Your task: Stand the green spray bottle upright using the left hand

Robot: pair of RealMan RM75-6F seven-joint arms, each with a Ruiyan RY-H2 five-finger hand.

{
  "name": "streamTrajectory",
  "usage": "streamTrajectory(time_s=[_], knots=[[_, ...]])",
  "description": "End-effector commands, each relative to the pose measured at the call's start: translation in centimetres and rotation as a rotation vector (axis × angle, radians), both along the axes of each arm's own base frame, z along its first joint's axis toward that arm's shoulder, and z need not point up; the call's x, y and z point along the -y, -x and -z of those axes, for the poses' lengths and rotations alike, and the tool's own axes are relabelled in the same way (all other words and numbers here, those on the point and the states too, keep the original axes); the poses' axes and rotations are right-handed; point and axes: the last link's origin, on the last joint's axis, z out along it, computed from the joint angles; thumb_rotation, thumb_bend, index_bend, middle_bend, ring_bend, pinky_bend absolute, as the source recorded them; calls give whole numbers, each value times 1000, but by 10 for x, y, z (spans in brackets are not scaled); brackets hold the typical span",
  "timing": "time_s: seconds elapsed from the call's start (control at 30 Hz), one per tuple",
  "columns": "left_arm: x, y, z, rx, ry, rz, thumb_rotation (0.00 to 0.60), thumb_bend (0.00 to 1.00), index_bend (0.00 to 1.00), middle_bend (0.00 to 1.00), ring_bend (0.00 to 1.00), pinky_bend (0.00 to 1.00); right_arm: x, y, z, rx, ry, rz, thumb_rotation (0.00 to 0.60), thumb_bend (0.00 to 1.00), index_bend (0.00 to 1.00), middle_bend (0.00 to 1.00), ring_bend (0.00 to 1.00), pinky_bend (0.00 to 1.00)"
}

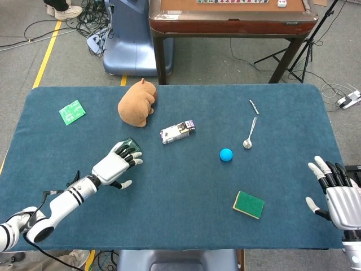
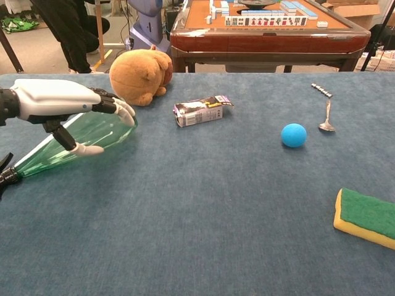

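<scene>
The green spray bottle [image 2: 92,132] lies on its side on the blue table, its black spray head [image 2: 5,176] pointing to the front left. My left hand [image 2: 62,98] arches over the bottle's wide end, fingers draped across the top and the thumb low on the near side. Whether it presses the glass is unclear. In the head view the left hand [image 1: 115,164] covers almost the whole bottle [image 1: 133,143]. My right hand [image 1: 335,193] hovers with fingers spread at the table's front right edge, holding nothing.
A brown plush toy [image 1: 137,103] sits just behind the bottle, a small carton [image 1: 177,131] to its right. Further right are a blue ball [image 1: 226,154], a spoon [image 1: 250,134] and a green sponge [image 1: 249,204]. A green card [image 1: 72,112] lies far left.
</scene>
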Motion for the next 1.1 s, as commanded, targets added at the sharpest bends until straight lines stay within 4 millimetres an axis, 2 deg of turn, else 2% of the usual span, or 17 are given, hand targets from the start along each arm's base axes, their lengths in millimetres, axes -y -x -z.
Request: streamTrajectory(time_s=[0.03, 0.33, 0.63, 1.1], knots=[[-13, 1, 5, -28, -12, -35, 389, 367, 173, 103, 0, 0, -1, 0, 0, 1, 2, 1, 600, 268, 114, 55, 0, 0], [-40, 14, -3, -64, -87, -151, 352, 367, 175, 116, 0, 0, -2, 3, -2, 2, 9, 7, 600, 269, 114, 54, 0, 0], [-65, 32, -21, -109, -186, -275, 341, 367, 176, 123, 0, 0, -1, 3, -2, 4, 8, 6, 600, 269, 114, 55, 0, 0], [-77, 68, -62, -214, -285, -452, 334, 367, 178, 136, 0, 0, 0, 0, -1, 4, 5, -5, 600, 268, 114, 55, 0, 0]])
